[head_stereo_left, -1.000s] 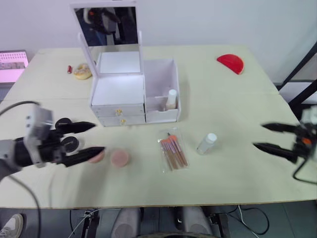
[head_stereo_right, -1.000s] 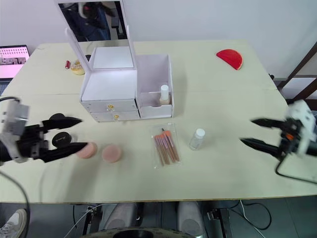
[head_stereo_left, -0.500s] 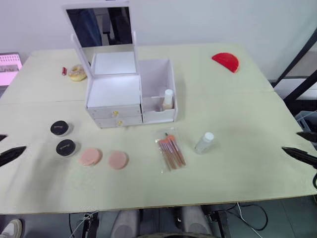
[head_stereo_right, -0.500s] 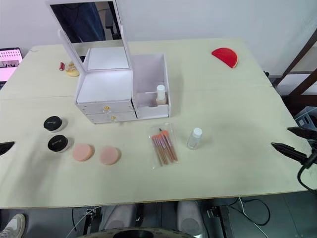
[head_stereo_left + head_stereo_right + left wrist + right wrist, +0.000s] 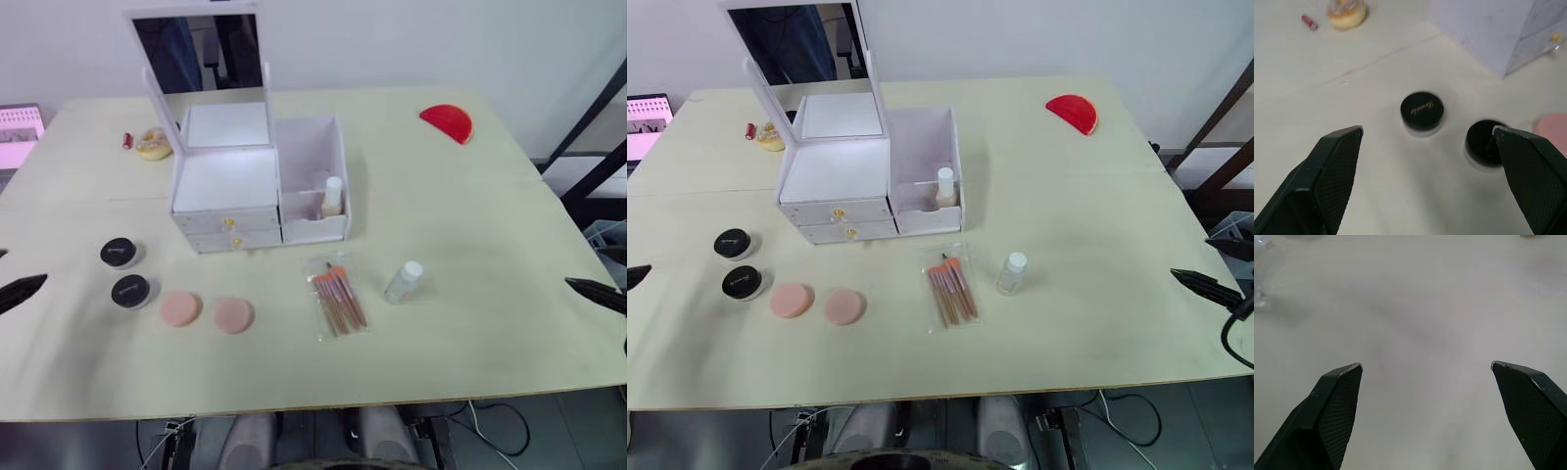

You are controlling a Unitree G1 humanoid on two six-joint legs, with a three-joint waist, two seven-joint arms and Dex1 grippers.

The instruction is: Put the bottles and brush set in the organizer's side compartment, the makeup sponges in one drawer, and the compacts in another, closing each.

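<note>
Though blurred, gold script marks one compact [image 5: 1422, 110].

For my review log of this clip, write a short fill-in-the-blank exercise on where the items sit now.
1. The beige bottle stands in the organizer's ____ compartment.
2. The clear bottle stands on the table beside the ____ set.
3. Both drawers are ____.
4. The two compacts lie on the ____.

Missing words: side; brush; shut; table

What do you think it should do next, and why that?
Probably reach the right gripper, jaws open, to the short clear bottle with a white cap beside the brush set. The taller beige bottle already stands in the organizer's white side compartment.
</note>
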